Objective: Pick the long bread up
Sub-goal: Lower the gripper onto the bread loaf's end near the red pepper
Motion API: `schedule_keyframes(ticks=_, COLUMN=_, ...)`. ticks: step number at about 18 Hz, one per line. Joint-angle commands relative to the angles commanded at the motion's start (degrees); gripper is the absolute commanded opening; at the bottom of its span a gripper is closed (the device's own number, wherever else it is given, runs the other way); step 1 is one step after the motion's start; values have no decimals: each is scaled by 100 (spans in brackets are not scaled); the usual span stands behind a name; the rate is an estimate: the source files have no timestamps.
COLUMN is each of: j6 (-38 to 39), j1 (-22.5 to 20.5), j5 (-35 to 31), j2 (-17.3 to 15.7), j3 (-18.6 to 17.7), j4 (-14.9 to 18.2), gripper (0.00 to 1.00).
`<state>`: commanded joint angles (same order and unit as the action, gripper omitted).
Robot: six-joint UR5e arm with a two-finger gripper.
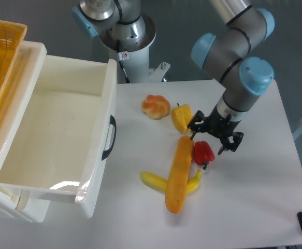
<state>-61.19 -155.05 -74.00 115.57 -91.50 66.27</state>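
The tool (pixel 213 139) is hanging with its fingers spread apart and holding nothing, hovering just over the red pepper (pixel 203 152) and beside the upper end of the bread (pixel 178 173), which is lying lengthwise on the worktop (pixel 254 197), its top end near the yellow pepper (pixel 182 118) and its lower half resting across the banana (pixel 163 182). To take the loaf well, I judge the tool should be shifting toward the loaf's middle, turning so the fingers are straddling its narrow width rather than its length, then coming down with both fingertips clearing the sides before closing; a grip near the centre should be keeping the long body from tipping as it lifts. The red pepper is sitting just beside the loaf's upper right flank, seemingly touching it, so a finger descending there is likely to be landing on it or shoving it; going lower along the loaf is giving more room on that side, though further down the banana is poking out on both sides and is lying under the loaf, so it may be dragged or rolled when the loaf rises. The stretch between pepper and banana looks the safest. The bun (pixel 155 106) is lying well clear up the worktop, and the open white drawer (pixel 57 135) with its dark handle (pixel 108 137) is standing off to the side, out of the way
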Motion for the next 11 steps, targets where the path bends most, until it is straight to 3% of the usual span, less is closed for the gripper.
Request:
schedule_keyframes(ticks=6, j6=1011, j1=272, j5=-61, j2=360, j3=158, j4=-395, gripper=100)
schedule_keyframes(ticks=11, j6=1240, j1=475, j5=-88, j2=501, j3=133, j4=-396, gripper=100)
